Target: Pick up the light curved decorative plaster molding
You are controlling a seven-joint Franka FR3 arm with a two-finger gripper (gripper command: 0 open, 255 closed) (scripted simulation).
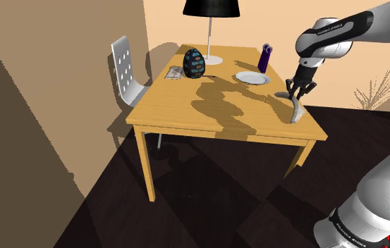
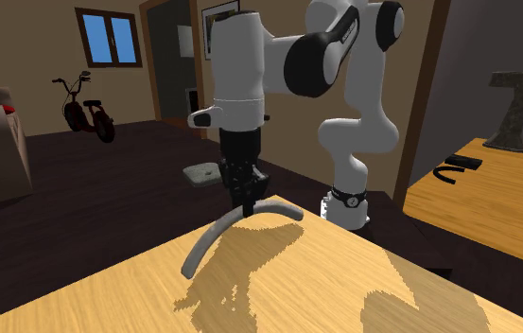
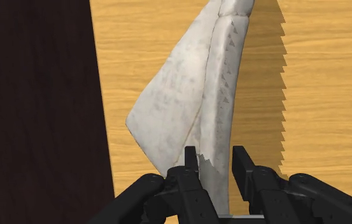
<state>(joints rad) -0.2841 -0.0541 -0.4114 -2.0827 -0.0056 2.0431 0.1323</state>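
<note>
The light grey-white curved molding (image 1: 297, 113) lies at the wooden table's (image 1: 186, 106) edge nearest the arm, on the shoulder view's right. My black gripper (image 1: 298, 96) comes straight down onto its middle. In the second exterior view the molding (image 2: 208, 240) arcs over the tabletop, its lower end on the wood, with the gripper (image 2: 248, 210) at the top of the arc. In the wrist view the gripper (image 3: 216, 163) clasps the molding's (image 3: 187, 95) narrow ridge between its two fingers, and the table edge runs close alongside.
Further back on the table stand a dark patterned egg (image 1: 194, 63), a white plate (image 1: 252, 77), a purple object (image 1: 264, 58) and a black-shaded lamp (image 1: 211, 8). A white chair (image 1: 126, 70) stands at the far side. A second wooden table (image 2: 496, 199) is nearby.
</note>
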